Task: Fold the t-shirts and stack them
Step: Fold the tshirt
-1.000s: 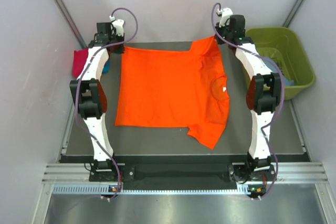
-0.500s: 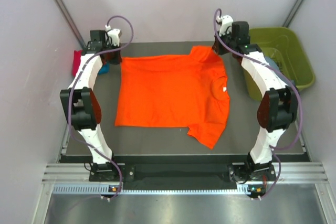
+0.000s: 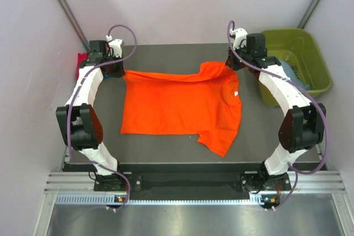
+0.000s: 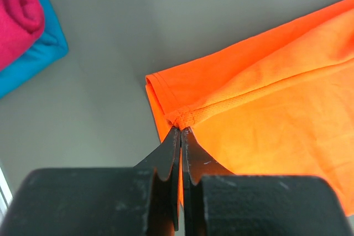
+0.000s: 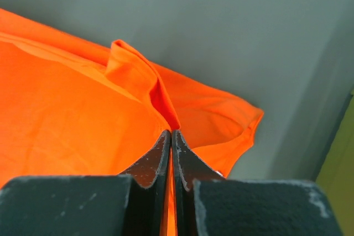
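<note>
A bright orange t-shirt point(image 3: 182, 106) lies spread on the dark table, its far edge lifted and pulled toward the near side. My left gripper point(image 3: 118, 70) is shut on the shirt's far-left hem corner point(image 4: 177, 119). My right gripper point(image 3: 232, 62) is shut on the cloth by the far-right sleeve point(image 5: 166, 109). At the far left a crimson-pink t-shirt point(image 4: 16, 15) rests folded on a light blue t-shirt point(image 4: 38, 53); from above only a pink edge point(image 3: 82, 62) shows behind the left arm.
An olive-green tub point(image 3: 310, 59) stands at the right of the table with bluish cloth point(image 3: 290, 70) inside, close behind the right arm. Pale walls close in on both sides. The table's near edge point(image 3: 182, 164) runs in front of the shirt.
Both grippers have drawn the shirt's far edge toward the near side, so the cloth now covers less of the back of the table. Both arms have swung outward at the elbows.
</note>
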`<state>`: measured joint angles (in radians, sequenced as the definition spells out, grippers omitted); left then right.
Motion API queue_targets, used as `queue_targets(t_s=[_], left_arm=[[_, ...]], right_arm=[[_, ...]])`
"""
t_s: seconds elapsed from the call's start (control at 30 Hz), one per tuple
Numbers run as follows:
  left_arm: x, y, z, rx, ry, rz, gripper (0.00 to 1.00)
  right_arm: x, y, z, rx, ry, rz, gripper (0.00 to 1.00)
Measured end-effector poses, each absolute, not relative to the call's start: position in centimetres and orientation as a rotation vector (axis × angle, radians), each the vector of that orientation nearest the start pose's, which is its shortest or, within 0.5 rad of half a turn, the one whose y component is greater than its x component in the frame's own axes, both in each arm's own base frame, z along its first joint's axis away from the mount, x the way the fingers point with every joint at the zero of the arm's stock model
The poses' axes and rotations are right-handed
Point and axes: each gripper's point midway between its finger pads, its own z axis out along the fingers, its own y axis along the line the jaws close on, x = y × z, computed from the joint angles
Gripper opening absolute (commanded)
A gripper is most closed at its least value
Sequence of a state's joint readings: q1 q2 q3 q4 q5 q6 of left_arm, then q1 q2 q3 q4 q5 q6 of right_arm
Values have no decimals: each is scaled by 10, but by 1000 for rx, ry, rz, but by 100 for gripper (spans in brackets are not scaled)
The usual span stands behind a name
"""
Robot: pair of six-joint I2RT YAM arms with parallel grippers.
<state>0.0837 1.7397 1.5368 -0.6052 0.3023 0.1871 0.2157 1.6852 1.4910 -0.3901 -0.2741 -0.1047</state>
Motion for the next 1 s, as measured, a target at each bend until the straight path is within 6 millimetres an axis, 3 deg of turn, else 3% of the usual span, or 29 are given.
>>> queue_targets(t_s=[0.33,0.63,0.77,0.83,0.97,1.0], left_arm=[[439,-6,168,260,2372,-235,0],[416,-6,145,264,2491,-259,0],[411,-7,123,245,2566,-285,0],[407,-8,109,225,2622,-306,8],[398,-8,90,188,2712,-333,26],[396,-8,90,177,2723,-337,29]], right_arm=[[431,138,210,-511,2117,357,0],[409,134,172,-553,2204,359,0],[409,136,159,-574,2226,369,0],[410,136,152,-587,2239,374,0],[405,138,142,-623,2268,393,17],[402,138,140,-632,2277,398,17]])
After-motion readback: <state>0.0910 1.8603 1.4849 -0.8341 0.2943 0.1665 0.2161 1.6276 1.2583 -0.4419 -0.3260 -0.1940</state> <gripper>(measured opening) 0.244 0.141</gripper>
